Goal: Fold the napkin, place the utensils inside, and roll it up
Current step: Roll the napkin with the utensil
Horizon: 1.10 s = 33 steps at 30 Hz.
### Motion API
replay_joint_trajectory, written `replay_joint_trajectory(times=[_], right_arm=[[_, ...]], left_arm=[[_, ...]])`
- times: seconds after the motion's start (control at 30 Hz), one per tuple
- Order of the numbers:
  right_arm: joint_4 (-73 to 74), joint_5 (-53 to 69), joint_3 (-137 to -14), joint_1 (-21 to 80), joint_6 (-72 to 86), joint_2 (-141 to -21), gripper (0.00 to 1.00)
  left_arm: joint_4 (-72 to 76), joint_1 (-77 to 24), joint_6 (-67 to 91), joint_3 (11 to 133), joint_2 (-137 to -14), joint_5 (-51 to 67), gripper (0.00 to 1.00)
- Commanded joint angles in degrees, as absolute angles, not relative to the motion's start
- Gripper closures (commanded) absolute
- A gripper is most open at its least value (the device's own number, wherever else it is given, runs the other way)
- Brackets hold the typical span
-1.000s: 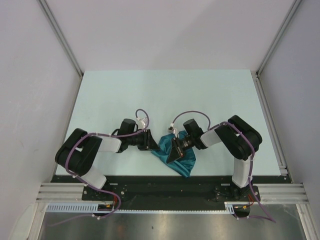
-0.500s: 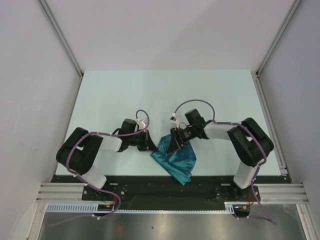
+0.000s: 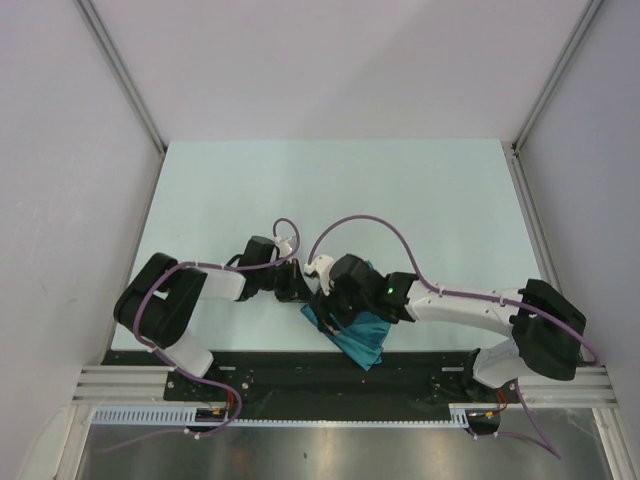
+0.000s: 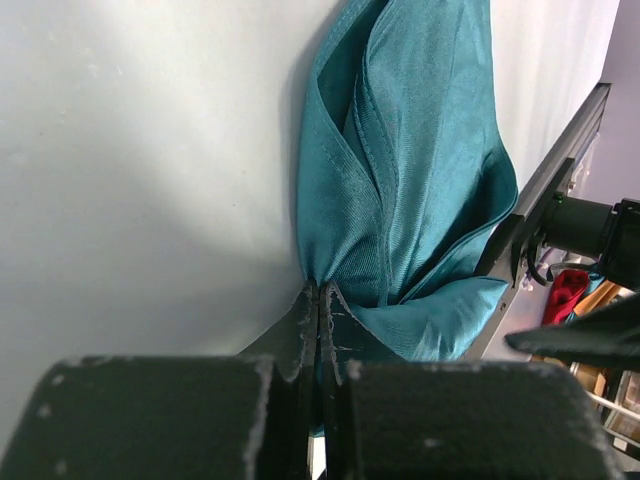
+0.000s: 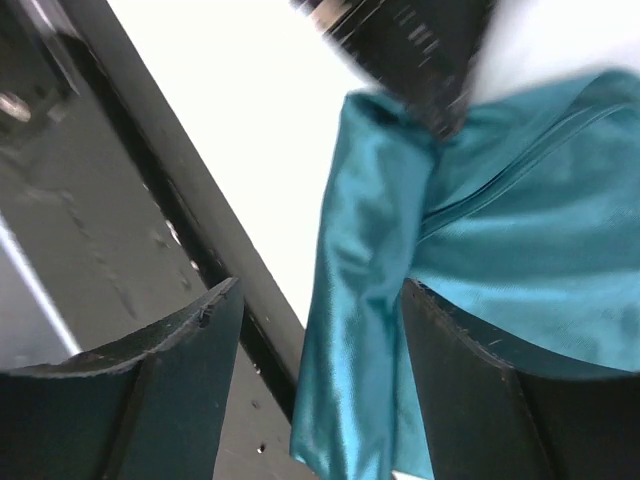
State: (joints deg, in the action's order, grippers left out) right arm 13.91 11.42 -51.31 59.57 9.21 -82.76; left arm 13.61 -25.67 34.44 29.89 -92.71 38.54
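The teal napkin [image 3: 358, 336] lies bunched at the table's near edge, partly under my right wrist. My left gripper [image 3: 303, 293] is shut on a pinched edge of the napkin [image 4: 420, 170], its fingers [image 4: 318, 292] pressed together on the cloth. My right gripper [image 3: 335, 302] hovers just right of the left one, over the cloth. It is open [image 5: 320, 292], and a hanging fold of the napkin [image 5: 370, 300] runs between its fingers, close to the right one. The utensils are out of view.
The black rail [image 3: 300, 362] runs along the table's near edge right below the napkin, also seen in the right wrist view as a dark rail [image 5: 150, 160]. The pale table [image 3: 330, 190] stretches away behind both arms, between white side walls.
My right arm has risen a little, its gripper still next to the left one, and its jaws have opened part way. The left gripper has closed on the napkin's edge.
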Motion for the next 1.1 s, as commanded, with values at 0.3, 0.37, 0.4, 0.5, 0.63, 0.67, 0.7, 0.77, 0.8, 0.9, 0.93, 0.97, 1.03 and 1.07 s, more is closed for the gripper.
replay_joint_trajectory(times=[0.3, 0.37, 0.4, 0.5, 0.63, 0.67, 0.7, 0.77, 0.8, 0.9, 0.93, 0.97, 1.03, 1.07], right_arm=[[15.64, -8.52, -52.38, 72.60, 8.26, -89.47, 0.36], [15.73, -9.05, -52.38, 72.51, 7.91, -90.17, 0.36], [15.56, -9.14, -52.21, 72.51, 7.56, -90.87, 0.36], [15.38, -9.93, -52.12, 72.42, 7.12, -91.76, 0.36], [15.29, -10.20, -51.68, 71.81, 6.77, -92.72, 0.35], [15.29, -9.85, -51.59, 71.28, 6.77, -92.99, 0.35], [15.29, -9.58, -51.33, 70.93, 6.85, -93.16, 0.35], [15.38, -8.18, -50.89, 69.88, 6.85, -93.69, 0.36], [15.29, -7.48, -50.63, 69.44, 6.77, -93.87, 0.37], [15.21, -4.23, -49.92, 68.12, 6.51, -94.74, 0.44], [15.29, -3.44, -49.75, 67.85, 6.50, -94.92, 0.51], [15.38, -1.60, -49.40, 67.68, 6.33, -95.36, 0.55], [15.55, 0.08, -49.22, 67.41, 6.24, -95.71, 0.65], [15.47, 3.74, -48.87, 67.24, 5.98, -96.06, 0.69]], left_arm=[[9.93, -26.28, 32.25, 32.61, -92.55, 36.91, 1.00], [9.84, -26.28, 32.17, 32.61, -92.55, 36.91, 1.00], [9.84, -26.28, 32.17, 32.69, -92.64, 37.00, 1.00], [9.84, -26.28, 32.17, 32.87, -92.64, 37.00, 1.00], [9.67, -26.28, 32.25, 33.05, -92.72, 37.00, 1.00], [9.67, -26.37, 32.17, 33.13, -92.64, 37.18, 1.00], [9.67, -26.28, 32.25, 33.13, -92.64, 37.09, 1.00], [9.67, -26.37, 32.17, 33.13, -92.46, 37.35, 1.00], [9.84, -26.37, 32.25, 33.05, -92.37, 37.53, 1.00], [10.63, -26.28, 32.43, 32.96, -92.02, 38.05, 1.00], [11.07, -26.37, 32.69, 33.05, -91.85, 38.23, 0.99], [11.25, -26.28, 32.78, 33.13, -91.41, 38.15, 0.96], [11.51, -26.11, 33.48, 33.31, -90.62, 37.71, 0.83], [11.43, -26.10, 33.66, 33.48, -90.18, 37.36, 0.76]])
